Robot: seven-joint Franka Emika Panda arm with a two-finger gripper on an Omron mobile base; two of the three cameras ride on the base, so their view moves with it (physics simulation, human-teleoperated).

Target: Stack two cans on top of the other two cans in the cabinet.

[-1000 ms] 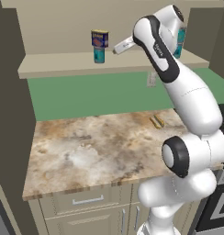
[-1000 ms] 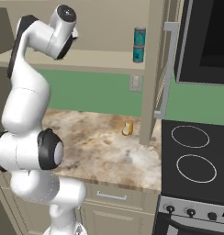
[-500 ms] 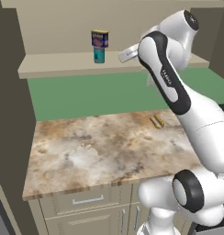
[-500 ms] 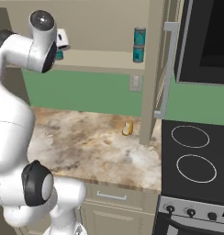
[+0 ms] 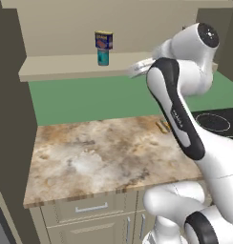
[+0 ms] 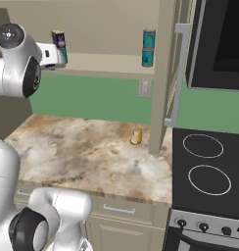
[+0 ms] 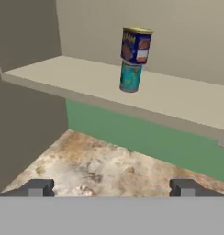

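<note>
On the cabinet's ledge [image 5: 66, 69], a navy can with a yellow top [image 5: 103, 40] stands on a teal can [image 5: 103, 57]. The hand view shows the same stack, the navy can [image 7: 136, 45] tilted slightly on the teal can [image 7: 131, 77]. Further right on the shelf, one teal can [image 6: 149, 38] sits on another teal can [image 6: 148, 58]. My gripper [image 5: 135, 70] hangs in front of the ledge, to the right of the navy stack and back from it. It is open, with nothing between its fingertips [image 7: 38, 187].
A marbled counter [image 5: 104, 152] lies below the shelf, with a small yellowish object [image 6: 136, 137] on it near a tall panel with a long handle [image 6: 179, 73]. A black stove top [image 6: 204, 166] is at the right. A dark wall [image 5: 8, 119] bounds the left.
The hand has pulled back from the navy stack, moving right and a little down, while the arm's elbow swung down and right. The jaws stayed open. The cans have not moved.
</note>
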